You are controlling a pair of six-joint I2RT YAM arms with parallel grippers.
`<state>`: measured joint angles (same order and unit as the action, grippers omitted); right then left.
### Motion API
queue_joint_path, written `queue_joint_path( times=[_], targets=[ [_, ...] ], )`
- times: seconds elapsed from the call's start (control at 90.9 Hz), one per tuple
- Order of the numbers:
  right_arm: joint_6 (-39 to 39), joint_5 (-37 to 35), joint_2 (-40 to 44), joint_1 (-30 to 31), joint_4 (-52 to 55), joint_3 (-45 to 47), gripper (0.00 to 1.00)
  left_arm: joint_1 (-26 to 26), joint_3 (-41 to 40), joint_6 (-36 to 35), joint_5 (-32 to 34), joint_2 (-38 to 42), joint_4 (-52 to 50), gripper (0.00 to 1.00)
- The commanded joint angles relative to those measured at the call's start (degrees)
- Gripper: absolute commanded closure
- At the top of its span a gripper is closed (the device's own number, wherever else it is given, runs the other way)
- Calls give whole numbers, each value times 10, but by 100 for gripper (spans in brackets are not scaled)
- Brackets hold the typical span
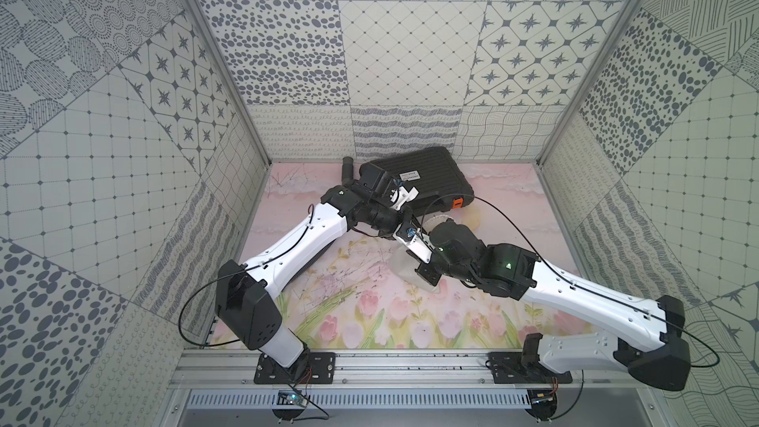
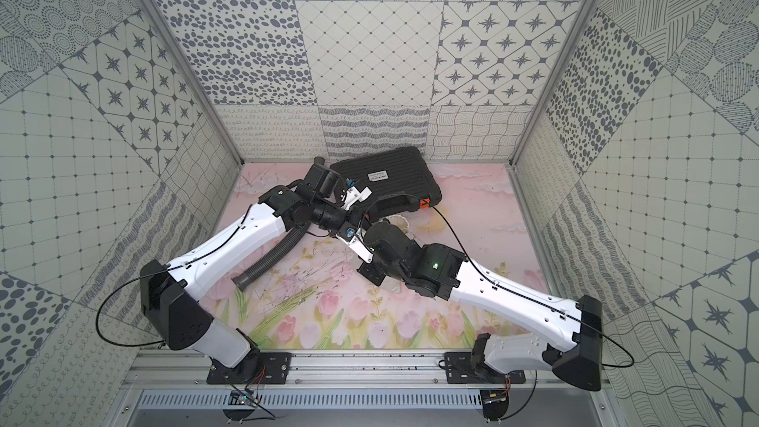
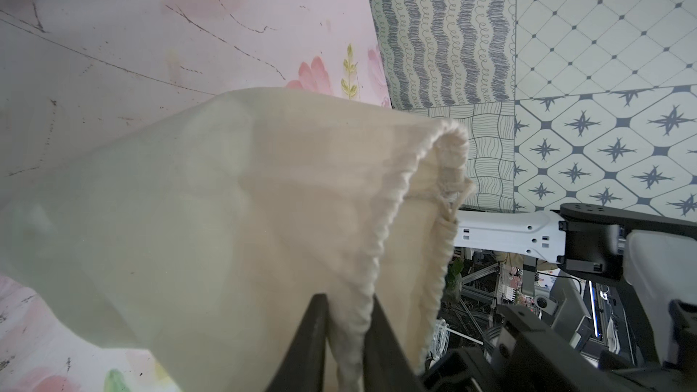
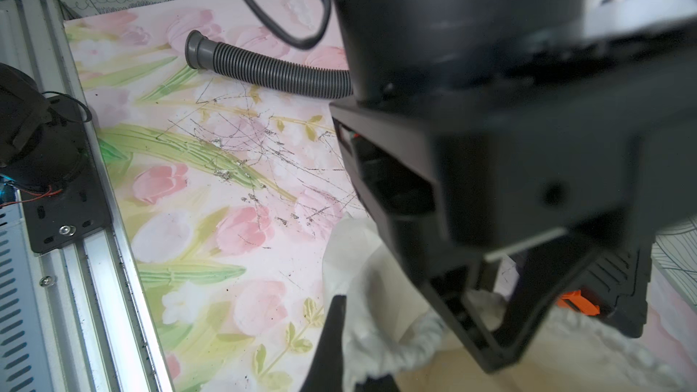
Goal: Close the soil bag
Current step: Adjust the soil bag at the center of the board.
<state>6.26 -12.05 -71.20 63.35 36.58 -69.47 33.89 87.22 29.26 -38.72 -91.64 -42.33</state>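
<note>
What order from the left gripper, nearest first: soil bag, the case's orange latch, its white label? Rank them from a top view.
1. soil bag: hem pinched in the left gripper.
2. orange latch: on the black case's near edge.
3. white label: farther back, mid-case.

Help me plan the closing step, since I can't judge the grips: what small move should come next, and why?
Probably ease the left gripper slightly away from the right gripper, its fingers kept shut. Both pinch the gathered rim of the soil bag, and its mouth is open, so a gentle pull apart should begin drawing the neck closed.
</note>
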Motion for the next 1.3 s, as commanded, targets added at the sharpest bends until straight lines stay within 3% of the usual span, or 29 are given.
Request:
queue_joint_path(
  times=[0.0, 0.044, 0.11, 0.264, 0.44, 0.517, 0.649, 0.704, 0.77, 0.968, 1.144, 1.287],
  targets=[
    [-16, 0, 17, 2, -27, 10, 100, 6, 5, -15, -4, 4, -20, 100],
    [-23, -1, 20, 2, -27, 12, 100, 6, 1, -13, 1, 12, -14, 100],
    [-37, -5, 27, 1, -24, 15, 89, 3, -6, -11, 11, 25, -9, 100],
    [-84, 4, 59, -20, -25, 40, 79, -17, -36, 10, 14, 56, 20, 100],
    [-134, 27, 107, -59, -30, 74, 75, -38, -60, 39, 5, 81, 46, 100],
    [-146, 31, 126, -69, -35, 87, 58, -44, -63, 46, 6, 86, 52, 100],
    [-169, 56, 148, -82, -33, 94, 40, -46, -63, 59, 1, 85, 62, 100],
    [-193, 73, 164, -89, -28, 87, 28, -45, -60, 65, -2, 84, 66, 100],
    [-245, 96, 185, -110, -12, 68, 21, -44, -55, 70, -1, 84, 69, 100],
    [-383, 249, 164, -264, 98, -28, 23, -42, -21, 68, -3, 77, 57, 100],
    [-347, 336, 82, -275, 190, -115, 23, -42, -11, 62, -5, 70, 44, 100],
    [-305, 396, 58, -304, 232, -125, 22, -42, -5, 58, -6, 69, 40, 100]
  ],
)
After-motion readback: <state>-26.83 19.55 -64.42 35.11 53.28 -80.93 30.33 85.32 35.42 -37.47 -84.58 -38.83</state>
